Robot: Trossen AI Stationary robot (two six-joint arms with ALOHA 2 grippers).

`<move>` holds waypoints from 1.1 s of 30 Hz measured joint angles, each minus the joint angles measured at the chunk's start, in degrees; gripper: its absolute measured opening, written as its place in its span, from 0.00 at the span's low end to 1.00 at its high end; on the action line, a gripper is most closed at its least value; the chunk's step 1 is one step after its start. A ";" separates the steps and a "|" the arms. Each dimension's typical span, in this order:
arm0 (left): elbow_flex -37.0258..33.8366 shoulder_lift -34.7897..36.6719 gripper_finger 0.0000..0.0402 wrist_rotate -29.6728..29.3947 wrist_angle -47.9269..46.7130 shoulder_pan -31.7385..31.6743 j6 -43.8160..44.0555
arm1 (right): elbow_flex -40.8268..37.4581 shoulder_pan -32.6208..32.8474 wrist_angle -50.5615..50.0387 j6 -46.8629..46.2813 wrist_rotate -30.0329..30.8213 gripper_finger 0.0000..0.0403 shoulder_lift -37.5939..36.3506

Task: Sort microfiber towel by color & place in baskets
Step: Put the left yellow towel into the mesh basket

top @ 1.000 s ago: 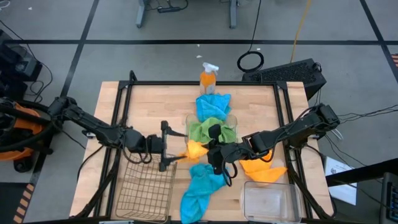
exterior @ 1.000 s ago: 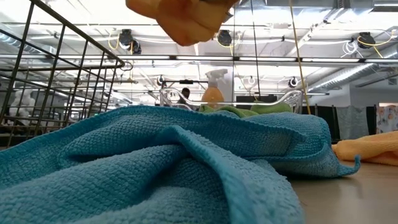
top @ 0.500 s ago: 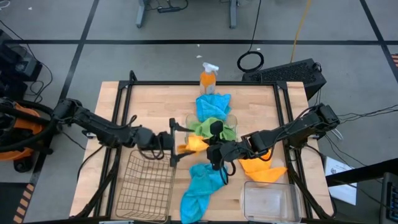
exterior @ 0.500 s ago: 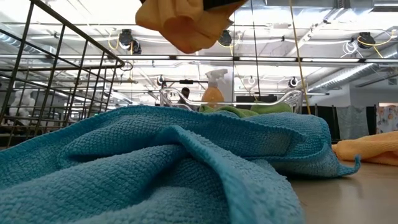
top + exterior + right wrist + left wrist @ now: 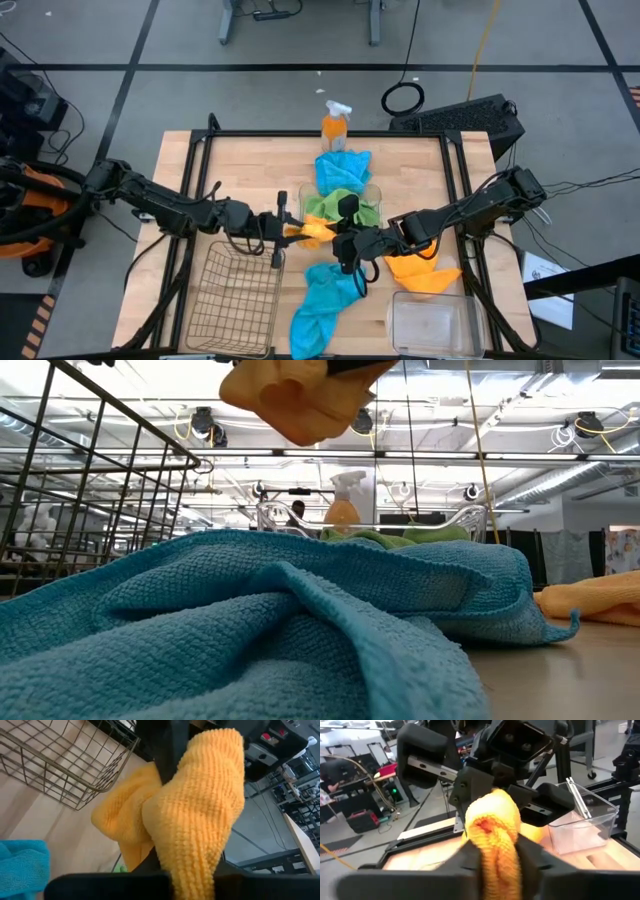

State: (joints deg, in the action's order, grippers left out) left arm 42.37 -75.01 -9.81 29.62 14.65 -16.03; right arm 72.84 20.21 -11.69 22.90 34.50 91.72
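Left end effector (image 5: 284,229) and right end effector (image 5: 343,242) meet mid-desk (image 5: 250,160), both pinched shut on one orange-yellow towel (image 5: 312,231) hanging between them above the surface. Handover moment. Wire basket (image 5: 234,296) sits just below the left end effector, so left arm is nearer. Blue towel (image 5: 322,300) lies beside the basket, clear basket (image 5: 432,320) well right.

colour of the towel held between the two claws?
Orange-yellow towel, both claws shut on it; clearest in the right wrist view.
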 joint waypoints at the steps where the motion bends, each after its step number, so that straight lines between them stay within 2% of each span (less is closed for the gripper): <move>1: 0.00 0.09 0.11 0.40 0.01 -0.02 -0.59 | 0.00 0.00 0.12 -0.03 0.00 0.03 0.00; 2: 0.00 0.13 0.08 0.46 0.01 -0.02 -0.80 | 0.00 0.00 0.32 -0.24 0.00 0.04 0.00; 4: 0.00 0.14 0.08 0.50 0.19 -0.02 -0.87 | 0.00 0.00 0.42 -1.31 0.00 0.09 0.00; 9: 0.00 0.24 0.10 0.55 0.15 -0.02 -0.92 | 0.02 0.17 -1.39 -6.68 1.49 0.28 0.00; 12: 0.00 1.18 0.10 0.54 0.16 -0.05 -0.94 | 0.02 0.25 -4.78 -10.43 4.37 0.40 0.00; 18: 0.00 5.30 0.09 0.48 -2.75 0.27 -0.78 | 0.04 0.69 -13.27 -20.30 4.55 0.56 -0.44; 24: 0.00 11.00 0.09 0.09 -8.88 2.34 2.30 | 0.07 2.61 -21.67 -28.55 4.37 0.59 -1.20; 28: 0.04 15.04 0.09 -0.50 -16.73 4.75 5.61 | 0.04 3.79 -26.27 -33.20 4.42 0.58 -1.33; 33: 0.04 18.94 0.09 -8.03 -23.38 8.42 10.10 | 0.04 4.84 -27.94 -36.02 4.44 0.55 -1.38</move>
State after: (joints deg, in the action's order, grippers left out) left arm 42.41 -56.07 -17.84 6.24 23.07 -5.94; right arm 72.88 25.04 -39.64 -13.13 38.94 90.35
